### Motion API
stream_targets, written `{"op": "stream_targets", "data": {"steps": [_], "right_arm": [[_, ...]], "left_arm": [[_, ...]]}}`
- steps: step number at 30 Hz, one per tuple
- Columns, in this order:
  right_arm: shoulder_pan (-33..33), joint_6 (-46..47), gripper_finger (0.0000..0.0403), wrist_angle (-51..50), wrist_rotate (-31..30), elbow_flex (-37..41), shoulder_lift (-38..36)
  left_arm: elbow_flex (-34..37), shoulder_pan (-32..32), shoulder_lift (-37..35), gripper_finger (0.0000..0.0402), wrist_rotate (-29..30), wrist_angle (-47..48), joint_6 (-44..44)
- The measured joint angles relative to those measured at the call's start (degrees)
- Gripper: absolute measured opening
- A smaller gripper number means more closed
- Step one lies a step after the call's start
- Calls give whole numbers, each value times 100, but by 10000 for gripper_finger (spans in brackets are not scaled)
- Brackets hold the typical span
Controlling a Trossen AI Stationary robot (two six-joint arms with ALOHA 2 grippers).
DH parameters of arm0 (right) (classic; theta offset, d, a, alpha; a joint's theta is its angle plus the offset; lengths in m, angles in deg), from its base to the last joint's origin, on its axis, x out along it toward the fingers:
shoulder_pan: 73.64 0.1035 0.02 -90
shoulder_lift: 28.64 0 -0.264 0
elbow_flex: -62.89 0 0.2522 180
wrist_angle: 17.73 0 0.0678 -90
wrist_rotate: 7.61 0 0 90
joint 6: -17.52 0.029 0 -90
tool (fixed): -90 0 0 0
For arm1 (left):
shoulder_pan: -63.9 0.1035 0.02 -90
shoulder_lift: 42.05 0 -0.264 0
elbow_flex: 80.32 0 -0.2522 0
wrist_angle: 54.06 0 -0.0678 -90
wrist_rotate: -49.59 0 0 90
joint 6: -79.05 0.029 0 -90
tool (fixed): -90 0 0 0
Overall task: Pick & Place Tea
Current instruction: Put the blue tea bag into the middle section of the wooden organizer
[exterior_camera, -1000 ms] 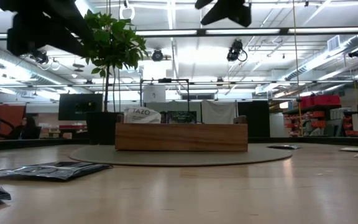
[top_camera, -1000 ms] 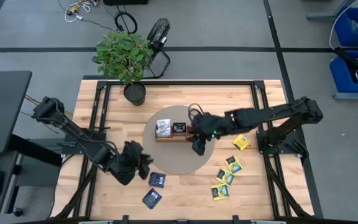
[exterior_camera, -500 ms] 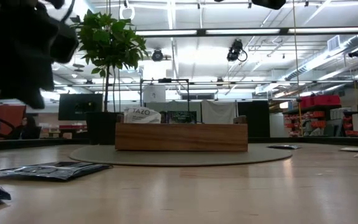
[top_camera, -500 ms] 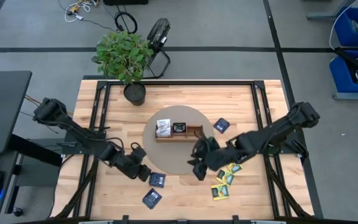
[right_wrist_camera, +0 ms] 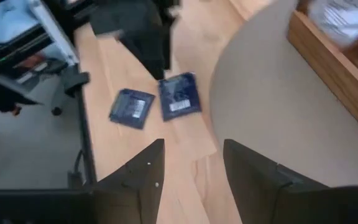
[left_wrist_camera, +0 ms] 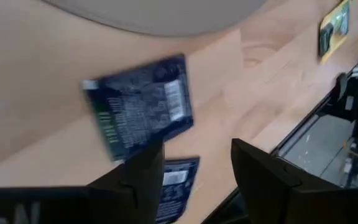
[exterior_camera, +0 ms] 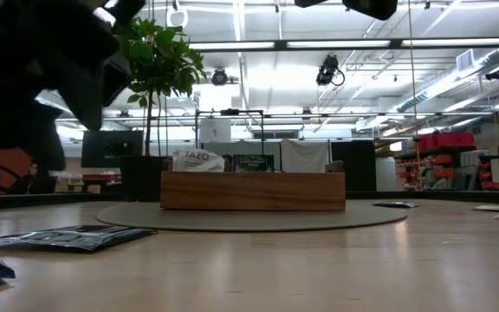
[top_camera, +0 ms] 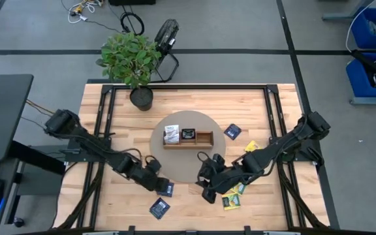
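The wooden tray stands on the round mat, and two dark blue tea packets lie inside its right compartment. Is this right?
Not quite. The high view shows the wooden tray on the round mat, but the two dark blue tea packets lie on the bare table near the left pincer.

We count three dark blue tea packets point(top_camera: 166, 189) on the table; several yellow-green packets point(top_camera: 232, 202), their number unclear under the right arm; one wooden tray point(top_camera: 188, 139) with three compartments; one round mat point(top_camera: 181, 170); one potted plant point(top_camera: 130, 59); two arms.
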State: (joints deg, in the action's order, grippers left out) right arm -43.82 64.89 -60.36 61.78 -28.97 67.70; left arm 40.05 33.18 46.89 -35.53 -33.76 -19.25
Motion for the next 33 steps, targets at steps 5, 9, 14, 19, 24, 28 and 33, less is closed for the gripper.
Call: {"op": "stream_targets", "data": {"steps": [5, 9, 14, 19, 24, 28, 33], "right_arm": [[4, -433, 173, 96, 300, -2, -21], [4, -612, 173, 167, 417, -2, -22], [4, -738, 173, 177, 520, -2, -23], [9, -741, 173, 187, 519, -2, -28], [9, -737, 173, 185, 519, -2, -28], [9, -713, 173, 190, 517, -2, -28], [7, -669, 173, 188, 512, -2, -28]], "left_arm": [[-1028, 94, 919, 193, -115, 1193, 395], [-1743, 168, 1349, 193, -110, 2178, 730], [-2227, 277, 1459, 193, -28, 2852, 1053], [-2255, 332, 1466, 193, 17, 3129, 1050], [-2255, 300, 1477, 193, 15, 3174, 1009], [-2255, 272, 1626, 193, 1, 3161, 897], [-2252, 215, 1819, 193, -55, 3094, 892]]}}
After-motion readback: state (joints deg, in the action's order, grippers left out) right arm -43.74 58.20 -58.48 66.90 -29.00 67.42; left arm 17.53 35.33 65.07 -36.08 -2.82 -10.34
